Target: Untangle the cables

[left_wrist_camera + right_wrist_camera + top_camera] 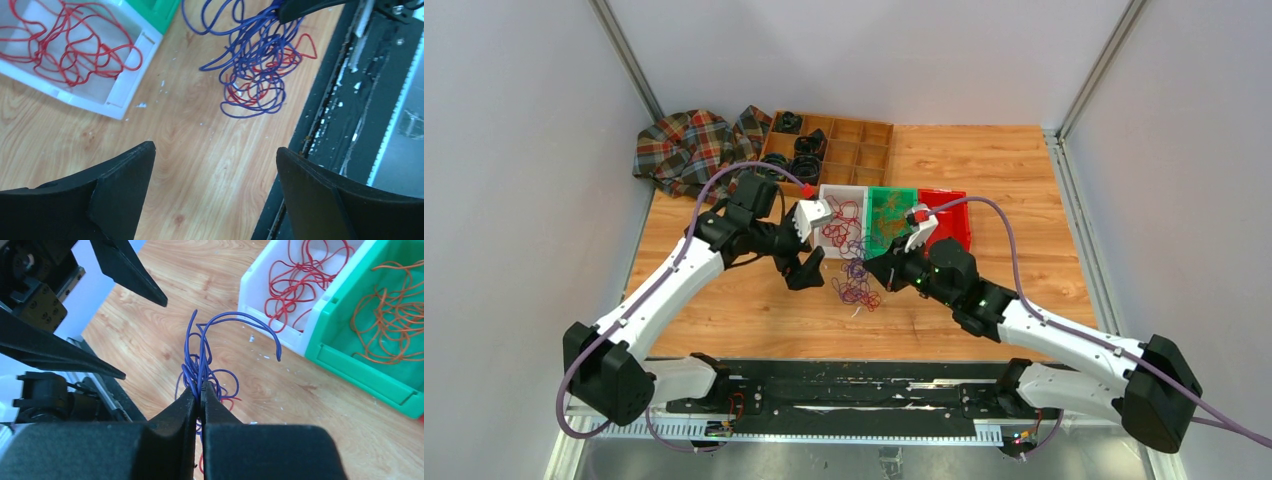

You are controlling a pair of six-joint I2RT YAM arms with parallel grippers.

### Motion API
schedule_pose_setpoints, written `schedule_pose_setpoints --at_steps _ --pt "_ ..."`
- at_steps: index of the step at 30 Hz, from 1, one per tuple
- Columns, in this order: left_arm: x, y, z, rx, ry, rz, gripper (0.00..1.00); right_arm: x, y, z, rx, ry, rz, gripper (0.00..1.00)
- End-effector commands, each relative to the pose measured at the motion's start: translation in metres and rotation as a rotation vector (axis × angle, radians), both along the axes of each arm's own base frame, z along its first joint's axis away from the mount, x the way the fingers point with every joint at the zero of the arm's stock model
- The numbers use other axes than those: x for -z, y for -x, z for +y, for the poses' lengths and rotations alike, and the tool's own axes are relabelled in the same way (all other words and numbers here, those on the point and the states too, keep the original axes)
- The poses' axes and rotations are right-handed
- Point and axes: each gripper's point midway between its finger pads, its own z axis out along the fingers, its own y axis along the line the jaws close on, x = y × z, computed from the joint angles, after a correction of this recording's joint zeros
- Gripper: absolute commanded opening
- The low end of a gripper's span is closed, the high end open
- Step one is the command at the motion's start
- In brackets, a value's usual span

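Blue cables [199,371], light, springy: right hand [200,391] clamps bundle top, left hand [214,148] gapes; best hold, likely the low red loop [305,50].

Left gripper [215,150] spread wide, right gripper [200,390] pinched closed.

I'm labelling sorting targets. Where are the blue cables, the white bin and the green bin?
blue cables [252,60]: left wrist view, middle of the tangle.
white bin [116,106]: left wrist view, near corner rim.
green bin [360,375]: right wrist view, front wall.
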Motion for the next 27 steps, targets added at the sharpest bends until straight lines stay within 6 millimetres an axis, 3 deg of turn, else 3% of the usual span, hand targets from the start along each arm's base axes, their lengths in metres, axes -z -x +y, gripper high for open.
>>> schedule_pose_setpoints --at_steps 1,7,12,16,27 --pt "-0.018 0.019 -0.009 0.083 0.088 0.020 0.95 -0.035 0.008 0.008 -0.037 -0.144 -0.020 0.01" --pt "-0.032 0.025 -0.017 0.111 0.142 0.047 0.92 -0.045 0.020 0.020 -0.122 -0.207 0.014 0.01" --pt "-0.044 0.030 -0.023 0.135 0.191 0.072 0.80 -0.044 0.027 0.028 -0.180 -0.224 0.036 0.01" --pt "-0.042 0.029 -0.022 0.137 0.179 0.052 0.68 -0.045 0.029 0.028 -0.185 -0.230 0.037 0.01" --pt "-0.039 0.016 -0.017 0.185 0.115 -0.043 0.47 -0.045 0.040 0.039 -0.280 -0.224 0.058 0.01"
